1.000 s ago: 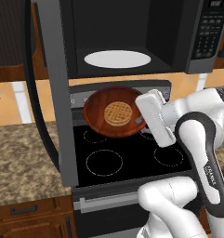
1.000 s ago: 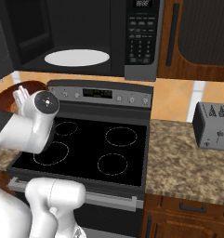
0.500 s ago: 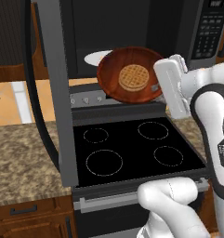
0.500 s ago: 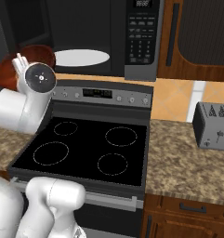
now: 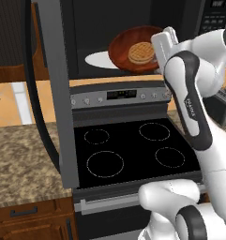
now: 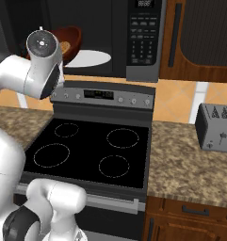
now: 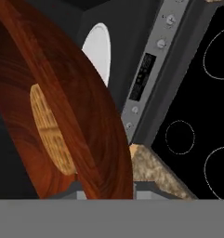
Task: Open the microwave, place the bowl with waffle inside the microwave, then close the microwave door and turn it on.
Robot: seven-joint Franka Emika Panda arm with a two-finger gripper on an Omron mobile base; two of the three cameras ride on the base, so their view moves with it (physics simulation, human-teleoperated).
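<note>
Microwave door (image 5: 56, 93) swung wide leaves the cavity mouth free above the turntable plate (image 5: 102, 60).

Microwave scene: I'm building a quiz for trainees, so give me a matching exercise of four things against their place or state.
Things:
1. waffle
2. bowl
3. microwave door
4. toaster

Place or state:
A. swung open, left of the stove
B. on the granite counter, right of the stove
C. lying in the bowl
D. held by the hand at the microwave's opening, above the white plate

Pairs: 1-C, 2-D, 3-A, 4-B
</note>
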